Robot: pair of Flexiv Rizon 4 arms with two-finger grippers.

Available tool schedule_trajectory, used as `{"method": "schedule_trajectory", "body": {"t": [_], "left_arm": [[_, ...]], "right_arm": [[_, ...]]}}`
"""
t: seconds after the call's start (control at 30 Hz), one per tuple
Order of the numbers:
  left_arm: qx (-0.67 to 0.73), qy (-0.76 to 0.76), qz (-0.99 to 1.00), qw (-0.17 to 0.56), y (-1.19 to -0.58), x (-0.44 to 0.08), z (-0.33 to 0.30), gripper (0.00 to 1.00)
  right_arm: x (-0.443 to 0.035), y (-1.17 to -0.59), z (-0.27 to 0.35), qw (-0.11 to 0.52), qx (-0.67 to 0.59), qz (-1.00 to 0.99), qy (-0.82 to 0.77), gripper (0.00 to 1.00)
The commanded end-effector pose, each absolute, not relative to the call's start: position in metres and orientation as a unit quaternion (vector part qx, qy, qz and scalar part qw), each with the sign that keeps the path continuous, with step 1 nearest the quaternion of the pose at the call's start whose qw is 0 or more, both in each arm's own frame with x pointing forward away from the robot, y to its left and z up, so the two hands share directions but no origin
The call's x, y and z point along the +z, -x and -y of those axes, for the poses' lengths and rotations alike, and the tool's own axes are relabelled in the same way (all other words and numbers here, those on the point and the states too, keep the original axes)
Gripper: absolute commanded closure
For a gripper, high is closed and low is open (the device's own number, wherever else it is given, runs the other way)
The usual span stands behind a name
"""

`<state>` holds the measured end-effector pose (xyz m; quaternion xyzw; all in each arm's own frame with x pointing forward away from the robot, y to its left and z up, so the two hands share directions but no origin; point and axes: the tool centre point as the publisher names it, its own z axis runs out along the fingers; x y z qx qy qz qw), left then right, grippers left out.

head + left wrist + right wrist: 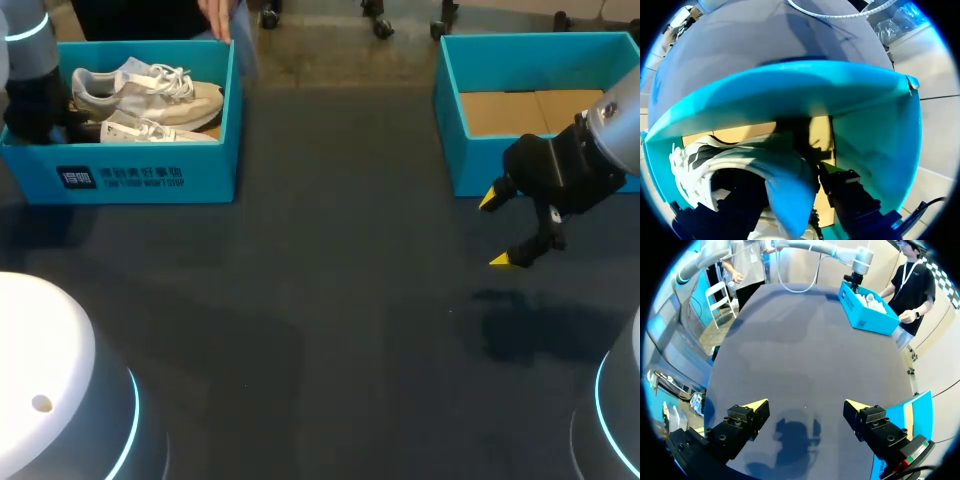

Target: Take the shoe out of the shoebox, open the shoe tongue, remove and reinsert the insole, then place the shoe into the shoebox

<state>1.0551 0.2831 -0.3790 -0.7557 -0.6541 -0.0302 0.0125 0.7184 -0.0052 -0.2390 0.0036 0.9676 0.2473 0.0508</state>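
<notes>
Here our left pincer [785, 185] sits down inside the blue shoebox [150, 178], white print on its front, at the heel of the white shoe [150, 92], grip we cannot tell, while our right pincer [497, 230] hangs wide open above the dark surface [330, 300].

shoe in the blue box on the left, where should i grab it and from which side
Probably the heel collar, from above: one of the fingers inside the opening, the other behind the heel. The shoe lies with its opening facing up and its heel at the left end of the shoebox, whose walls block a sideways approach.
</notes>
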Motion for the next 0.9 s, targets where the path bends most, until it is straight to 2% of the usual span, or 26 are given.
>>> {"method": "schedule_trajectory", "body": {"t": [0.03,0.07,0.1,0.17,0.2,0.5,0.9], "left_arm": [[-0.030,0.756,0.654,0.015,-1.058,-0.381,-0.284,0.54],[-0.028,0.755,0.655,0.008,-1.057,-0.379,-0.285,0.57],[-0.028,0.755,0.655,0.007,-1.057,-0.378,-0.285,0.65],[-0.030,0.755,0.655,0.007,-1.058,-0.375,-0.287,0.97],[-0.030,0.755,0.655,0.008,-1.059,-0.373,-0.289,1.00],[-0.017,0.761,0.648,0.031,-1.066,-0.352,-0.298,1.00],[-0.017,0.764,0.644,0.036,-1.082,-0.295,-0.313,1.00]], "right_arm": [[-0.239,-0.718,0.005,0.052,0.247,-0.968,-0.004,0.00],[-0.239,-0.718,0.005,0.052,0.247,-0.968,-0.004,0.00],[-0.239,-0.718,0.005,0.052,0.247,-0.968,-0.004,0.00],[-0.239,-0.718,0.005,0.052,0.247,-0.968,-0.004,0.00],[-0.239,-0.718,0.005,0.052,0.247,-0.968,-0.004,0.00],[-0.239,-0.718,0.005,0.052,0.247,-0.968,-0.004,0.00],[-0.239,-0.718,0.005,0.052,0.247,-0.968,-0.004,0.00]]}}
